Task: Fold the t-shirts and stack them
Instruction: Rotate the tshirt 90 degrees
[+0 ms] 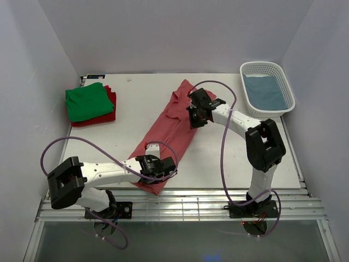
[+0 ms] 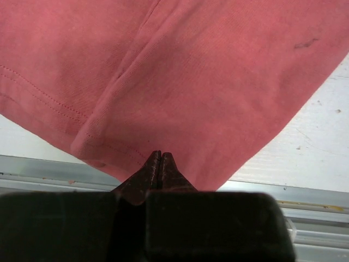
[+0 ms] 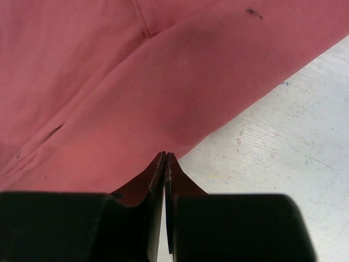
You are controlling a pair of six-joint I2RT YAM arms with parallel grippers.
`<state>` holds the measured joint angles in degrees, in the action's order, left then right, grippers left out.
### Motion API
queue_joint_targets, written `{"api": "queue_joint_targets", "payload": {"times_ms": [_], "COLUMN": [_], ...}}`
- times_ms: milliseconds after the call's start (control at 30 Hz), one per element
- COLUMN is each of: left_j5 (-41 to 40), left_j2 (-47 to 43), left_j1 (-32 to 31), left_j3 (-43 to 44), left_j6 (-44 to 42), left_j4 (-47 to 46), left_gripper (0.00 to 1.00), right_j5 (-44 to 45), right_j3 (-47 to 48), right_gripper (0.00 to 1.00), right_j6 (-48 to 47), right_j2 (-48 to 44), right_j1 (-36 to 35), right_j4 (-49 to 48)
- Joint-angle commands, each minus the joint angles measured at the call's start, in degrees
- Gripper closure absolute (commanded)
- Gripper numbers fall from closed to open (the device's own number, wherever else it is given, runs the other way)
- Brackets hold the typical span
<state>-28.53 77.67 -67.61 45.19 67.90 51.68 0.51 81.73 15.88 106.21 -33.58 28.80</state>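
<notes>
The dusty pinkish-red t-shirt lies in a long diagonal strip across the middle of the table. My left gripper is at its near end, with jaws closed on the hem. My right gripper is at its far end, with jaws closed on the shirt's edge. The pink cloth covers much of both wrist views. The bright green t-shirt lies folded on the dark red t-shirt at the back left. The grey-blue t-shirt lies in the basket.
A white lattice basket stands at the back right. A metal rail runs along the table's near edge, and the pink shirt's near end reaches over it. White walls close in the table on three sides.
</notes>
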Motion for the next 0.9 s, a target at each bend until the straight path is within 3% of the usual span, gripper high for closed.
{"api": "queue_joint_targets", "payload": {"times_ms": [0,467,867], "left_j5": [-0.7,5.7,12.4], "left_j2": [0.3,10.7,21.2], "left_j1": [-0.1,-0.2,-5.0], "left_j3": [-0.7,-4.9,10.1], "left_j6": [0.1,-3.6,-8.7], "left_j4": [-2.1,-15.8,-17.8], "left_gripper": [1.0,1.0,1.0], "right_j5": [1.4,4.2,8.0], "right_j3": [0.9,9.0,28.1], "right_gripper": [0.92,0.92,0.92], "right_j6": [1.3,0.6,-0.2], "right_j2": [0.7,15.4,25.9], "right_j1": [-0.1,-0.5,2.2], "right_j4": [-1.2,1.9,11.3]}}
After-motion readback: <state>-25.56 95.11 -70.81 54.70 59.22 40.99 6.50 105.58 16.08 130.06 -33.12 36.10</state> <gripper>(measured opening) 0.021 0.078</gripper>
